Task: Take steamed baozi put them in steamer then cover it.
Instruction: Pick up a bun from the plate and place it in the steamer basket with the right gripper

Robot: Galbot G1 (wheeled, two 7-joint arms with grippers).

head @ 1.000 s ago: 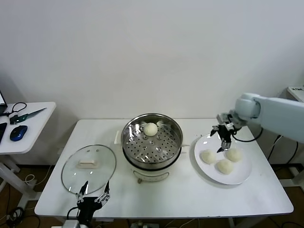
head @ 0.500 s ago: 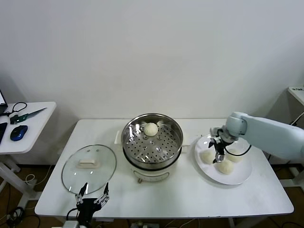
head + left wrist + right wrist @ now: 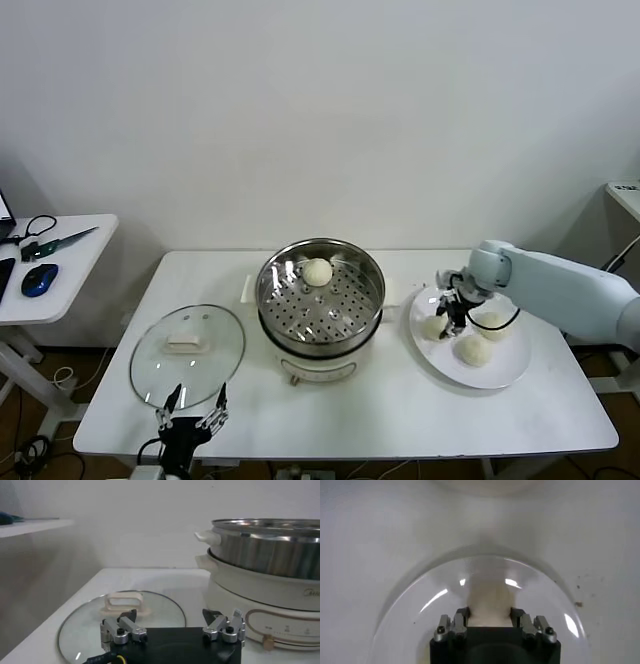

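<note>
The steamer stands mid-table with one baozi on its perforated tray at the back. Three baozi lie on a white plate to its right: one at the left, one at the back, one at the front. My right gripper is down on the plate, its fingers against both sides of the left baozi. The glass cover lies flat at the table's front left. My left gripper is open and empty just in front of the cover.
A side table at the left holds a blue mouse and cables. The steamer's white base rises close beside my left gripper. The plate rim curves around my right gripper.
My right gripper has come down and moved left over the plate, from above the baozi to around the left one. The left arm has not moved.
</note>
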